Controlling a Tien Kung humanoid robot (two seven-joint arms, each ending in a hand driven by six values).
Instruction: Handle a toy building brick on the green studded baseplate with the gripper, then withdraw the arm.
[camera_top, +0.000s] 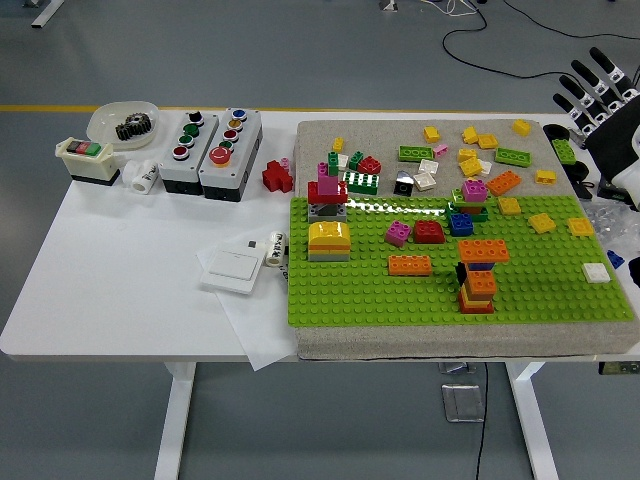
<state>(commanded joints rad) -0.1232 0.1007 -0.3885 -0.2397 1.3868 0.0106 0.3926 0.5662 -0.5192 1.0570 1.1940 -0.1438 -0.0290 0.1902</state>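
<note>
Bricks (474, 189) sit clustered on the green baseplate (540, 280); the right hand (598, 92) hangs at the table's far right edge, fingers spread, empty. Light, rigid, smooth plastic: probably best pinched across opposite side walls

The right hand (600, 95) is raised at the frame's two o'clock edge. Its black fingers (583, 78) are spread, pointing toward eleven o'clock, holding nothing. The white wrist trails off toward four o'clock.

Brick tower (479, 278) blocks baseplate (540, 290) centre; right side open.
</note>
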